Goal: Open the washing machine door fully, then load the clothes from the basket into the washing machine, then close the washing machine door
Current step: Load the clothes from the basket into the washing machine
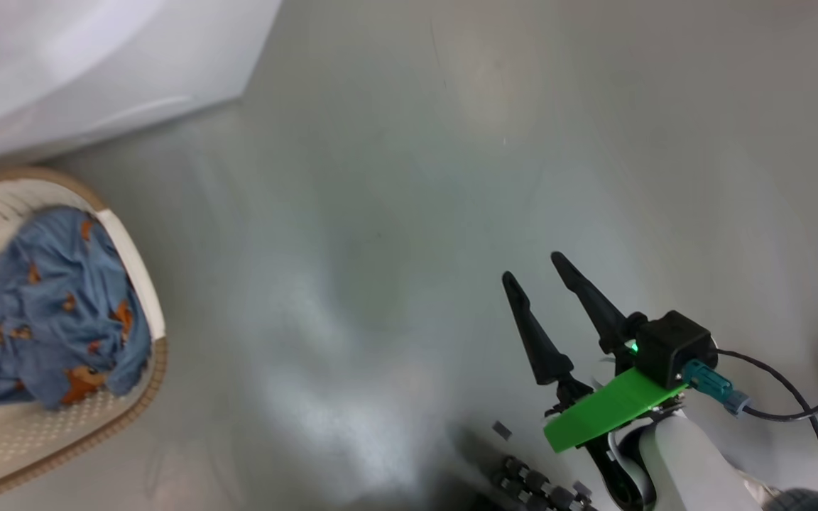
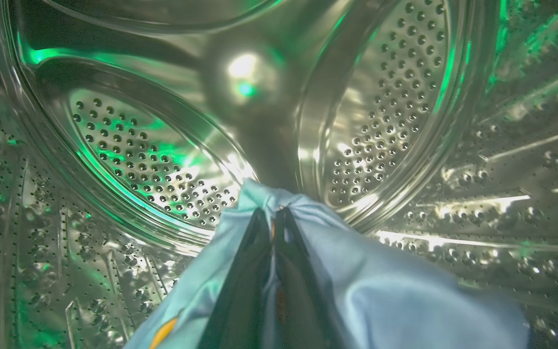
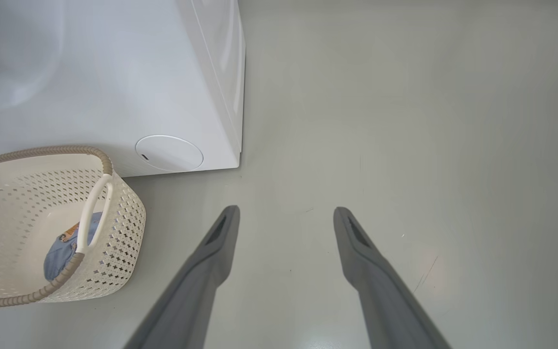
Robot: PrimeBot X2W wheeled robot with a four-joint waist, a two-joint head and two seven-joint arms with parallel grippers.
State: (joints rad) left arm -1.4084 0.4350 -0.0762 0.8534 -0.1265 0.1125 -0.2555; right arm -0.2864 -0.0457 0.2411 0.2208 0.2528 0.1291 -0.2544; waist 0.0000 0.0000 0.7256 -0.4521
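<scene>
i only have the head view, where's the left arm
observer: The left wrist view has the left gripper inside the steel drum.
operator: holding anything
observer: Yes, its fingers are shut on a light blue cloth.
operator: how does the basket sit by the washer
observer: In the right wrist view the basket stands close in front of the washer, left of its round flap; I cannot tell if they touch.
</scene>
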